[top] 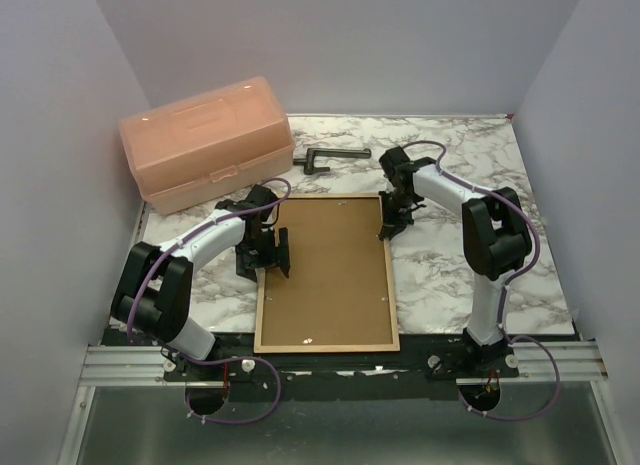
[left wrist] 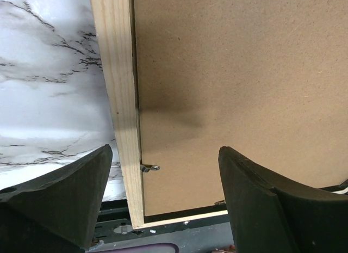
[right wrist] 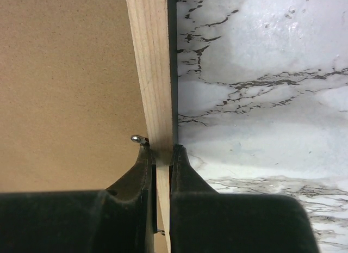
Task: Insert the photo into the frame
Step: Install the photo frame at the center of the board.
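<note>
Right fingers [right wrist: 136, 177] pinch the frame's [right wrist: 152, 73] thin edge; left fingers [left wrist: 65, 193] gape wide. Lifted one-sided, the frame may slip.

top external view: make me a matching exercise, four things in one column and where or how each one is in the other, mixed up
Column 1
1. frame
2. pink box
3. left gripper
4. right gripper

Column 2
a. at the far left, lid closed
b. open, fingers either side of the frame's left rail
c. shut on the frame's right rail
d. lying flat in the middle, brown backing board facing up

Pairs: 1-d, 2-a, 3-b, 4-c
</note>
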`<state>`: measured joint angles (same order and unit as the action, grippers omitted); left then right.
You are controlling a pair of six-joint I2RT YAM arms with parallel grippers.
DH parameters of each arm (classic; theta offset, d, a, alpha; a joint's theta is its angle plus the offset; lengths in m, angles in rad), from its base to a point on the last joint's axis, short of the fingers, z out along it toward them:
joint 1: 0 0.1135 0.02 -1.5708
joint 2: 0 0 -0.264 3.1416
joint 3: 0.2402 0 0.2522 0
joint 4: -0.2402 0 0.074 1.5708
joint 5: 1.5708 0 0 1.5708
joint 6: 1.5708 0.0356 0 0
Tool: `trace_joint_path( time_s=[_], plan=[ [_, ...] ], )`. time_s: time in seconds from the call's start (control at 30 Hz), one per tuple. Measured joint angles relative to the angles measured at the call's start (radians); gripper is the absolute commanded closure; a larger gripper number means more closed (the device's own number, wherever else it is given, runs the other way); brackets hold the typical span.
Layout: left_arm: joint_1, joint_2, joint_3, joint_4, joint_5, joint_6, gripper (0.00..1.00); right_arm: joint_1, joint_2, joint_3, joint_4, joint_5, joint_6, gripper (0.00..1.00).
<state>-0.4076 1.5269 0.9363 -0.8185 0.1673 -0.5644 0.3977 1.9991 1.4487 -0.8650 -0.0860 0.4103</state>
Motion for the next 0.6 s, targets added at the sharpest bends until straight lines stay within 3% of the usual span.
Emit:
trace_joint_path(
  time_s=[0.13, 0.27, 0.37, 0.6],
  plan=[
    [0.002, -0.001, 0.000, -0.005, -0.006, 0.000, 0.18, 0.000, -0.011, -0.013, 0.012, 0.002, 0.016, 0.60],
    [0.015, -0.001, 0.000, -0.012, -0.019, -0.003, 0.19, 0.001, -0.037, -0.033, 0.018, 0.004, 0.047, 0.38],
    [0.031, -0.001, -0.005, -0.010, -0.026, -0.006, 0.22, 0.000, -0.066, -0.048, 0.024, -0.018, 0.071, 0.30],
    [0.039, -0.001, -0.077, 0.032, -0.014, -0.007, 0.29, -0.005, -0.101, -0.091, 0.074, -0.107, 0.117, 0.28]
  ],
)
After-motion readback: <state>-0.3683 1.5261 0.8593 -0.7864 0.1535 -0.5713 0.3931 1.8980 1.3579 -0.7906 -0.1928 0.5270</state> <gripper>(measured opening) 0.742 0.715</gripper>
